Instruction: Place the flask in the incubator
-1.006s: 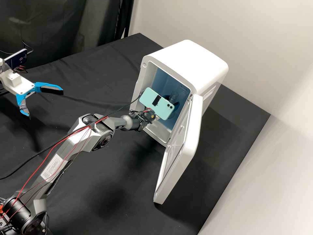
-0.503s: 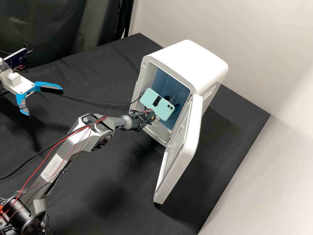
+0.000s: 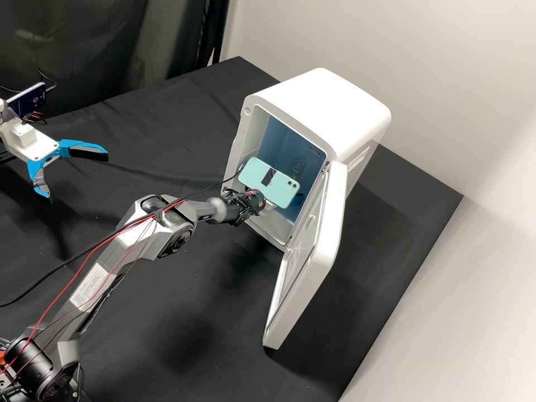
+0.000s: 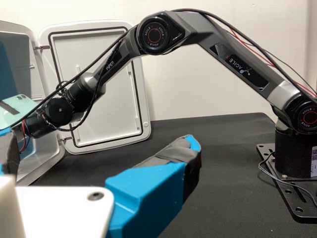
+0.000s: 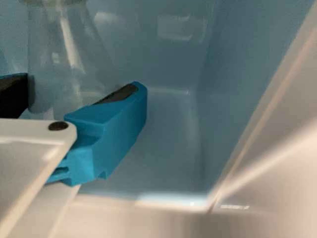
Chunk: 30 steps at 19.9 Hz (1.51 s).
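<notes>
The white incubator [image 3: 329, 106] stands at the back right of the bench, its door [image 3: 310, 262] swung open toward the front. A clear glass flask [image 3: 300, 166] stands inside against the blue lining. My right arm [image 3: 167, 223] reaches into the opening, a mint phone [image 3: 269, 181] on its wrist hiding the fingers. In the right wrist view my right gripper [image 5: 74, 87] is open around the flask [image 5: 64, 54], whose wide lower part sits between the fingers with a gap to the blue finger [image 5: 106, 131]. My left gripper [image 3: 77, 176] hangs open at the far left, holding nothing.
The incubator's blue inner wall [image 5: 237, 74] and white door frame lie close beside my right gripper. In the left wrist view the right arm [image 4: 198, 34] arches across in front of the open door [image 4: 106, 89]. Black cloth covers the bench [image 3: 167, 312].
My right wrist with the phone has sunk slightly and drawn back toward the opening's lower edge, while the flask stays where it was. The left arm has kept still.
</notes>
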Tool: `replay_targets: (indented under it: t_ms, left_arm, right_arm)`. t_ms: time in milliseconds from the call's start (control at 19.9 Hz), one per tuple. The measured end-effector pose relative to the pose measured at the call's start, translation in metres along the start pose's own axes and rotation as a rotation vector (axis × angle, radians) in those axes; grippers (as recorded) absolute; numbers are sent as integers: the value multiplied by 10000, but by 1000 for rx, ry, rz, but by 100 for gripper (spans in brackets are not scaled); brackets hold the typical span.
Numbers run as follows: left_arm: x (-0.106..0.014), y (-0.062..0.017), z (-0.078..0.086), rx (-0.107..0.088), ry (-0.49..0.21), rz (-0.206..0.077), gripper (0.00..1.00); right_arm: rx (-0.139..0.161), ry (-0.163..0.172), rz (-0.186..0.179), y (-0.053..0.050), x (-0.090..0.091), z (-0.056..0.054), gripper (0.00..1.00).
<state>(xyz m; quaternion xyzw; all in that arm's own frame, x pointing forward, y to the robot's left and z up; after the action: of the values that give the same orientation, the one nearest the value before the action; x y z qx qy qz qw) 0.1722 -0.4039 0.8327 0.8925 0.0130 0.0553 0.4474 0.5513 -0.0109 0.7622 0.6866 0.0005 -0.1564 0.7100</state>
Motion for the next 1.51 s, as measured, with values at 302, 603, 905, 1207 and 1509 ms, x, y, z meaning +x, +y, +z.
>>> replay_targets:
  t_ms: [302, 603, 905, 1207, 1509]
  left_arm:
    - [0, 1, -4, 0, 2, 0, 100]
    - [-6, 13, -19, 2, 12, 7, 100]
    - [-8, 16, -19, 3, 11, 9, 100]
    - [-9, 18, -18, 3, 11, 10, 100]
    - [-12, 28, -16, 5, 10, 16, 100]
  right_arm:
    - [4, -17, -38, -35, -1, 15, 100]
    - [18, -9, -42, -69, -8, 37, 100]
    - [24, -13, -43, -67, -9, 55, 100]
    - [26, -19, -29, -30, -18, 130, 100]
    - [21, -19, -29, -24, -18, 137, 100]
